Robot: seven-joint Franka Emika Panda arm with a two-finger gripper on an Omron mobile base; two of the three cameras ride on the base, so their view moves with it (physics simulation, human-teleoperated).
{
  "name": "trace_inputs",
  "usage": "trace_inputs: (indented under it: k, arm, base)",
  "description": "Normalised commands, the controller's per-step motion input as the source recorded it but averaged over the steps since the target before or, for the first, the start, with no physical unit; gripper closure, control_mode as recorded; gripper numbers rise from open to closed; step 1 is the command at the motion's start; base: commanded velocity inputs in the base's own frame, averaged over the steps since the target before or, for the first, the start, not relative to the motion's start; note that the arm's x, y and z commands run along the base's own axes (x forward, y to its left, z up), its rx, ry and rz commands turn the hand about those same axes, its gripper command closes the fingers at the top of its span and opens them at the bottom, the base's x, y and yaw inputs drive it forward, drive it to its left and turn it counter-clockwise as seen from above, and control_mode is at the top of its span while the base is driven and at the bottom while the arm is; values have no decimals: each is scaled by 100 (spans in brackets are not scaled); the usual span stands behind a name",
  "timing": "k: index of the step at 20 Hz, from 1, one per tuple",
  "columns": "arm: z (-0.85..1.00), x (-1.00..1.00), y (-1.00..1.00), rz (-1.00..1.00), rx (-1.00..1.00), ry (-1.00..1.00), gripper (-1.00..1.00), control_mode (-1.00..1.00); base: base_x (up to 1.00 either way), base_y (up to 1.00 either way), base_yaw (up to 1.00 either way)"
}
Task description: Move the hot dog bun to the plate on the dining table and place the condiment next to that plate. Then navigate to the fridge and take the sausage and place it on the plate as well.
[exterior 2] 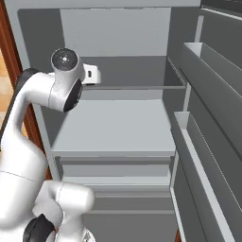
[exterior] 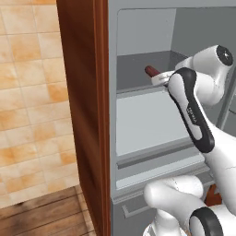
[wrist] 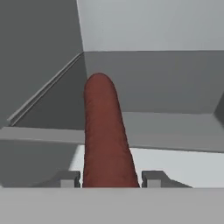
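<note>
Tool – straddling sausage | inside fridge – upper shelf

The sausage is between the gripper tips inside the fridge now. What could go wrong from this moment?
1. In the hand view the sausage sticks out far past the fingertips, so it is held near one end and might tilt or slip out.
2. In the left base view the gripper sits just above the fridge shelf; pulling back low could knock the sausage on the shelf edge.
</note>
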Motion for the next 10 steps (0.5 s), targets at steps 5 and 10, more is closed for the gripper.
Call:
trace_inputs:
  k: [5,10]
  arm:
    - [-5,-100,-26,0,-12,10,100,-100]
    - [-39,-62,-6,0,-16,27,100,-100]
  base:
    - [0,0,0]
    - [0,0,0]
